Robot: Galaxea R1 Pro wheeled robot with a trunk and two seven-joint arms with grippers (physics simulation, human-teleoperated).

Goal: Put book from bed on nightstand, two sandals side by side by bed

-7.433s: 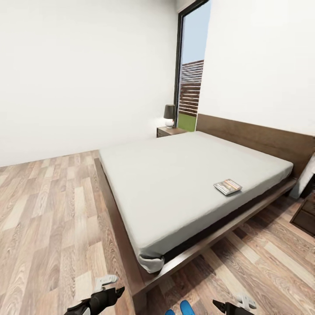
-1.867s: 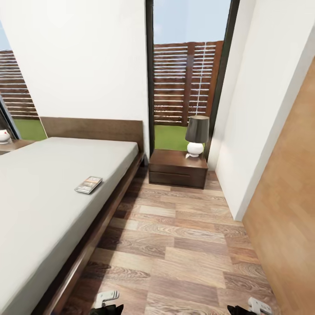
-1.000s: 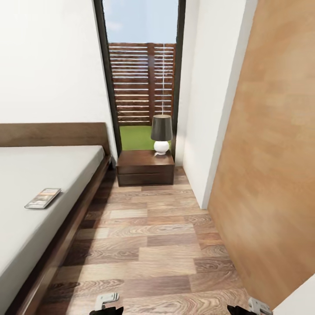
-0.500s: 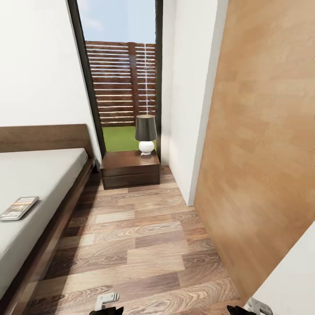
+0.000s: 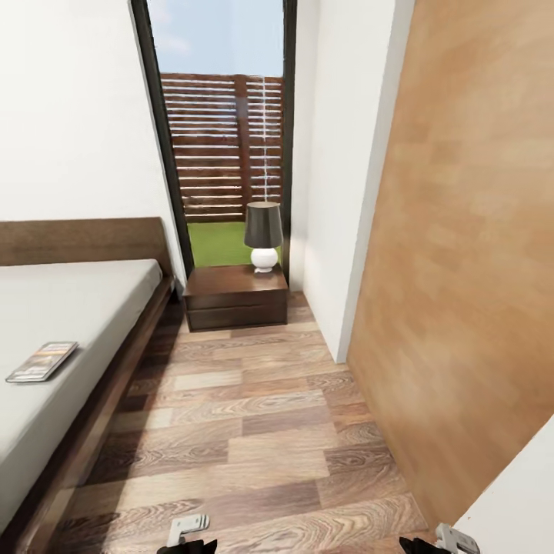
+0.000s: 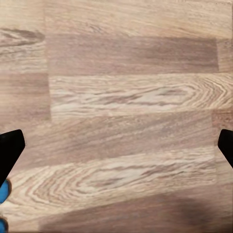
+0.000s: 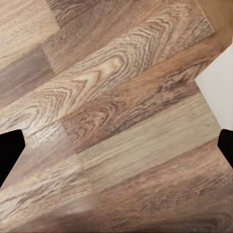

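Observation:
The book (image 5: 42, 362) lies flat on the pale grey bed (image 5: 69, 308), near its side edge at the left of the head view. The reddish-brown nightstand (image 5: 235, 296) stands beyond the bed's head end, in front of the tall window. My left gripper (image 6: 116, 148) hangs open over bare plank floor, its dark fingertips (image 6: 9, 150) far apart. A sliver of bright blue (image 6: 2, 191), seemingly a sandal, pokes in beside one fingertip. Likewise open over the floor is my right gripper (image 7: 116, 148), holding nothing.
A dark-shaded lamp (image 5: 263, 235) on a white base sits on the nightstand. A white wall corner (image 5: 338, 231) and a large light-wood panel (image 5: 462, 269) close off the right. A plank-floor aisle (image 5: 261, 415) runs between bed and panel to the nightstand.
The camera has travelled from the bed's foot corner round to its side, then swung right and slightly back left. The book lies where it was. Both grippers stay low and open.

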